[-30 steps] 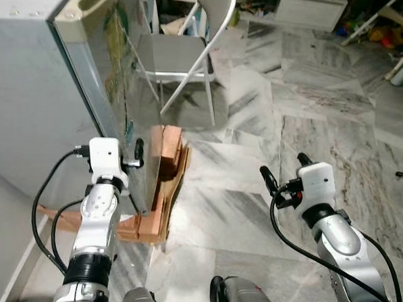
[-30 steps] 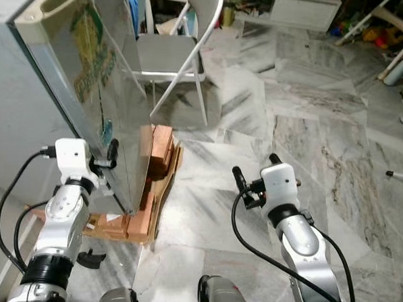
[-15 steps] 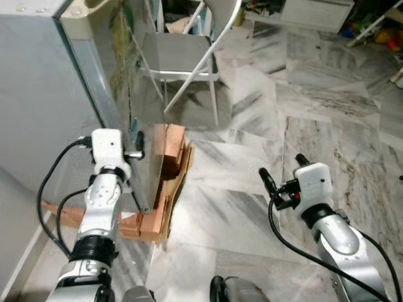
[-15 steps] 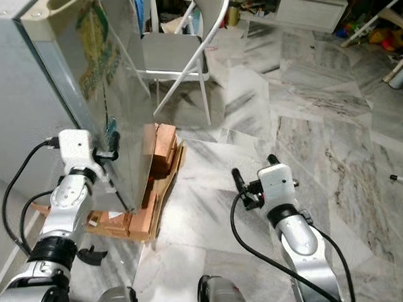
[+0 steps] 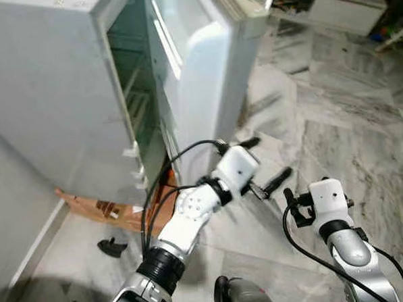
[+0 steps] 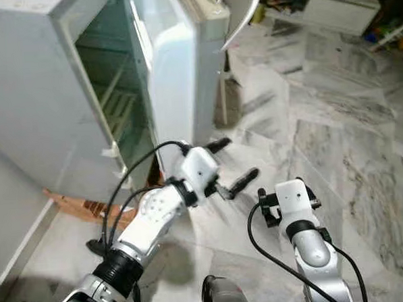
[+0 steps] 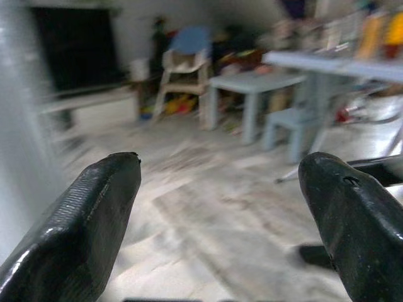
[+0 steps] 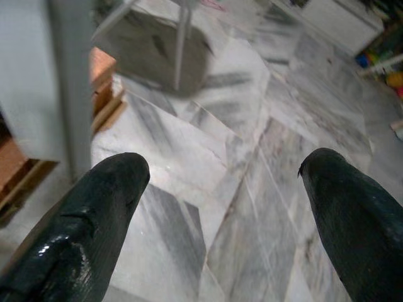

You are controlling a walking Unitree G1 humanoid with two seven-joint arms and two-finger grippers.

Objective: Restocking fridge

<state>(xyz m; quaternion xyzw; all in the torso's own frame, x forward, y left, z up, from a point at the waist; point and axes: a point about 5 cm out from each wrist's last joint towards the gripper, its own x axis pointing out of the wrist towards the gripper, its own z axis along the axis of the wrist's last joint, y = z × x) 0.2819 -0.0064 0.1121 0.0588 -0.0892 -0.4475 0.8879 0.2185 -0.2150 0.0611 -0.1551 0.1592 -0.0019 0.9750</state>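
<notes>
No text, label, brand or number can be read anywhere. The fridge (image 5: pixel 63 97) and its open door (image 5: pixel 204 70) show plain pale faces from this angle, and the cardboard (image 5: pixel 100 209) under the fridge carries only dark marks too small to make out.
</notes>
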